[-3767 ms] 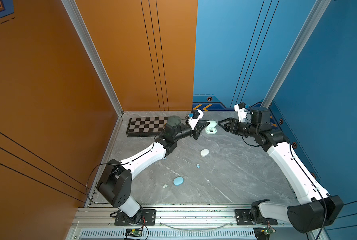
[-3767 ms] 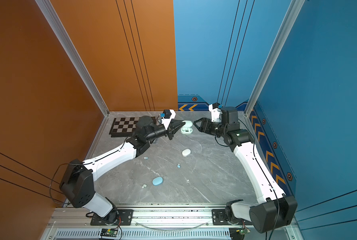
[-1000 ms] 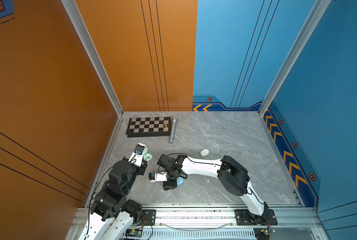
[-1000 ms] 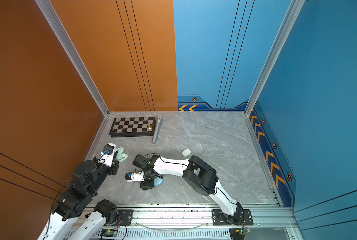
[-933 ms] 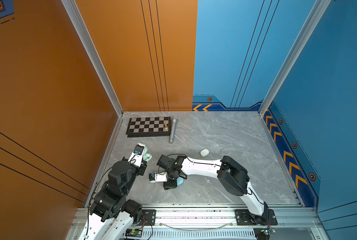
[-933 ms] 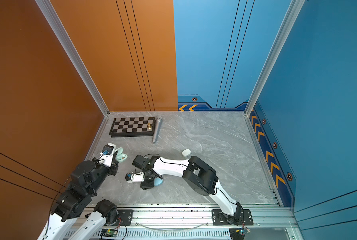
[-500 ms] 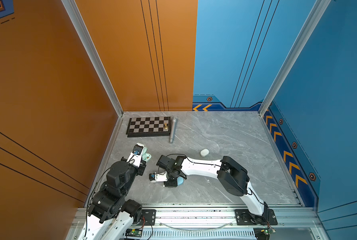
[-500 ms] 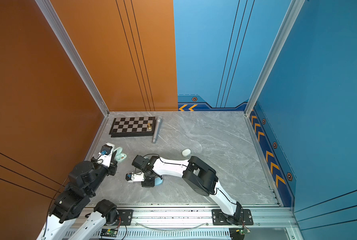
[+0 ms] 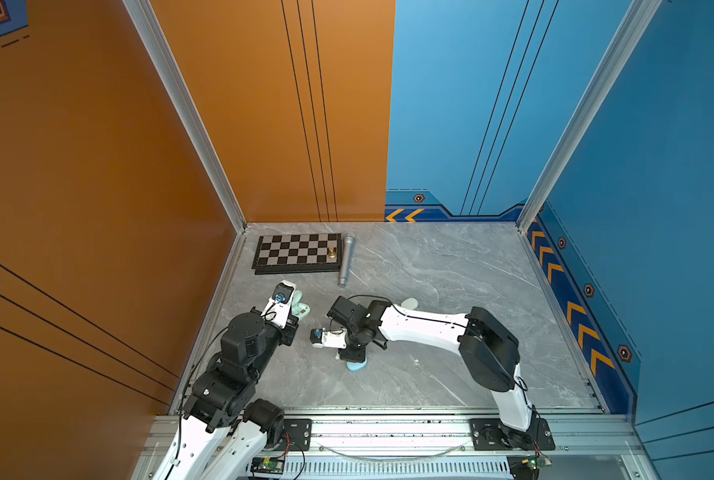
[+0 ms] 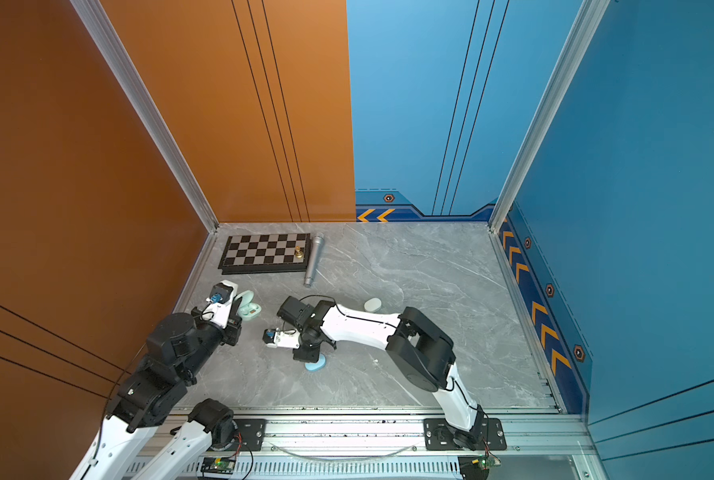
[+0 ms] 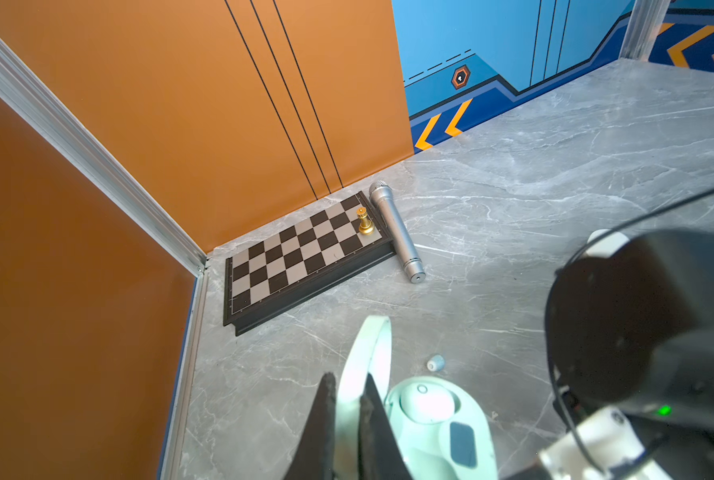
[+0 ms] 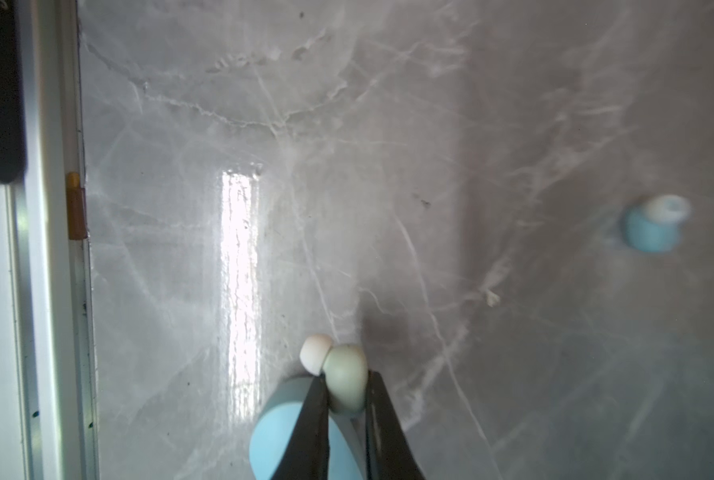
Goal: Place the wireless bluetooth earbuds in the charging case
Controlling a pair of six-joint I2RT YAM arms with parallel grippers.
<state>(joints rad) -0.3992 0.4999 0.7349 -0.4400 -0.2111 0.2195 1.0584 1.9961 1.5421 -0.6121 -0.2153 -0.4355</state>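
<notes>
My left gripper (image 11: 349,380) is shut on the upright lid of the open pale green charging case (image 11: 438,419), at the table's left in both top views (image 9: 302,308) (image 10: 250,308). One well of the case holds a pale bud; the other isn't clearly seen. My right gripper (image 12: 344,376) is shut on a pale green earbud (image 12: 347,382) with a white tip, right beside a closed light blue case (image 12: 280,432) (image 9: 357,365). A light blue earbud (image 12: 654,224) (image 11: 435,362) lies loose on the table between the two cases.
A chessboard (image 9: 297,253) with a gold piece (image 9: 332,252) lies at the back left, with a silver microphone (image 9: 345,259) along its right edge. A white case (image 9: 409,302) (image 10: 372,304) sits behind the right forearm. The left wall rail (image 9: 222,291) runs close to the left arm.
Since the earliest frames both arms have come from the back of the table to the front left. Over the last second the right jaws closed on the pale green earbud; the left grip is unchanged.
</notes>
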